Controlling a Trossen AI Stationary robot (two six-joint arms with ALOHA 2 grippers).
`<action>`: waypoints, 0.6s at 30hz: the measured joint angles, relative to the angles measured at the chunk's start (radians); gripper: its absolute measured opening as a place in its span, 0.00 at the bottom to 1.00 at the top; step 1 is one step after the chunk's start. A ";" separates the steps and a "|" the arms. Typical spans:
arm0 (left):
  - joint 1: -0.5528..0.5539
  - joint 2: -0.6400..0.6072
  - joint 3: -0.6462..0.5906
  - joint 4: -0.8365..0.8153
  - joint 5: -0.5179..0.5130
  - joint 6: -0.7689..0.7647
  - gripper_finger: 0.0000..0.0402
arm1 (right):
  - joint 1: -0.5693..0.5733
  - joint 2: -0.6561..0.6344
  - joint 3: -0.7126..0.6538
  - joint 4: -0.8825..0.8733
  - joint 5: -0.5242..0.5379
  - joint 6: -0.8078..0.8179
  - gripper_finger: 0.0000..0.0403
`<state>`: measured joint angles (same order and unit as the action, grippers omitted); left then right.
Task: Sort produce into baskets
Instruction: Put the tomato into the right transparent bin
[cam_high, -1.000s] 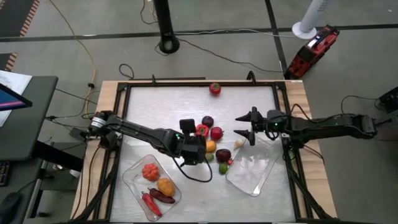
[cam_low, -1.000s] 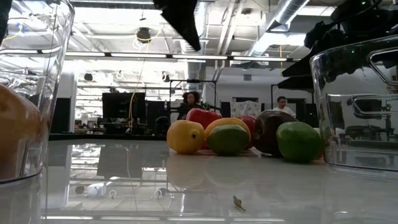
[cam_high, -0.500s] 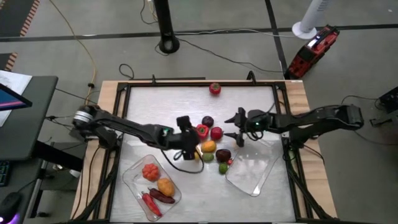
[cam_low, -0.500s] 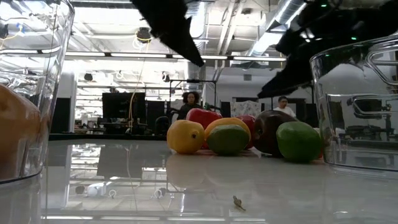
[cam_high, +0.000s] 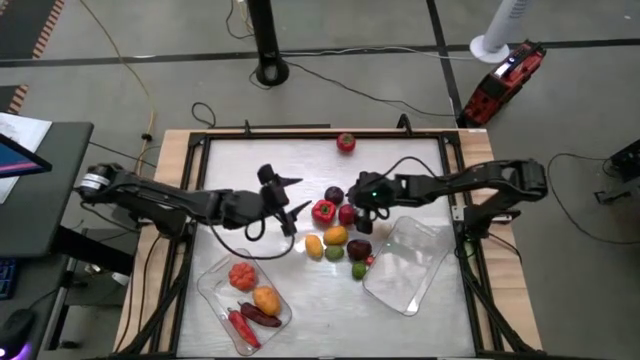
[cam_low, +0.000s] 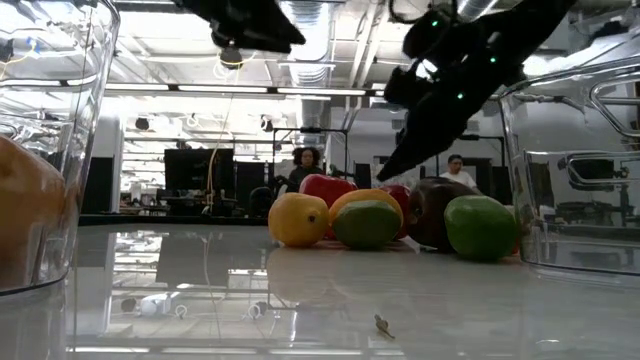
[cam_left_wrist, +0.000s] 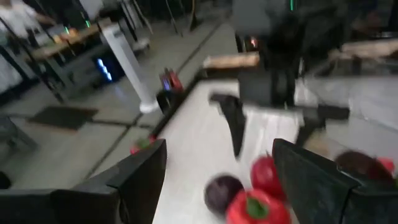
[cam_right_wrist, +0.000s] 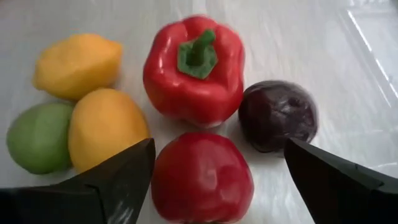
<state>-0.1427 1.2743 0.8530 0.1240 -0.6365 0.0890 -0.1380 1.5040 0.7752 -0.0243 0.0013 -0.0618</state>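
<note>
The loose produce lies in a cluster mid-table: a red pepper (cam_high: 323, 211), a red tomato (cam_high: 348, 213), a purple piece (cam_high: 333, 195), an orange one (cam_high: 337, 235), a lemon (cam_high: 314, 246) and limes. My right gripper (cam_high: 353, 199) hangs open over the tomato (cam_right_wrist: 202, 177), one finger on each side of it and clear of it. My left gripper (cam_high: 292, 196) stands open and empty just left of the cluster, pointing at it. The left basket (cam_high: 215, 272) holds several pieces. The right basket (cam_high: 405, 265) shows nothing inside.
A lone tomato (cam_high: 345, 142) sits near the table's far edge. A dark purple piece (cam_high: 359, 249) and a lime (cam_high: 359, 269) lie beside the right basket's left rim. Bare tabletop stretches along the far side. People stand in the room beyond the table.
My left gripper has drawn back from over the cluster toward the table's left and far side, tipping from pointing down to nearly level. My right gripper has travelled toward the table's left, from beside the right basket to above the red tomato. No produce has moved.
</note>
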 joint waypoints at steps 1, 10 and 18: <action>0.004 -0.010 -0.008 0.018 0.001 0.021 0.69 | 0.000 0.014 0.002 0.001 0.000 0.000 0.95; 0.048 -0.034 -0.160 0.305 0.110 0.137 0.69 | 0.000 0.110 0.006 0.009 -0.001 0.035 0.95; 0.043 -0.065 -0.171 0.273 0.107 0.112 0.69 | -0.022 0.128 0.008 -0.003 -0.001 0.067 0.86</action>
<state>-0.0994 1.2095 0.6823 0.3973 -0.5291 0.2007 -0.1600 1.6325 0.7830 -0.0269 0.0003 0.0052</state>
